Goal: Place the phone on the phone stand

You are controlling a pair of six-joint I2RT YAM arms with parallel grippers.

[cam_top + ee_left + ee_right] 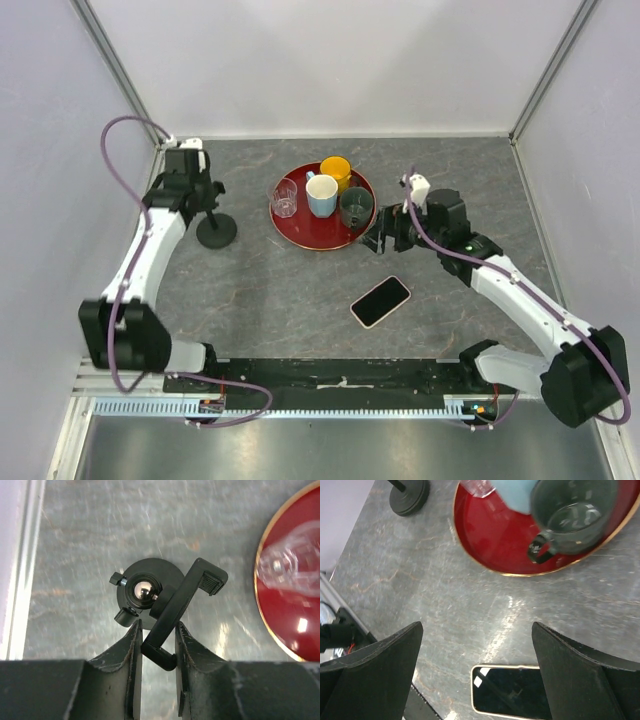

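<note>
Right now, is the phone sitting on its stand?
No, the phone lies flat on the table, well apart from the phone stand.

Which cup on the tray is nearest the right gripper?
The dark mug on the tray's right side; glass, blue mug and yellow mug sit farther left.

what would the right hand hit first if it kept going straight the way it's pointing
Most likely the bare table, between the phone and the red tray. The open right hand tilts downward, and the phone seems to lie back beneath it rather than ahead, though depth is unclear.
</note>
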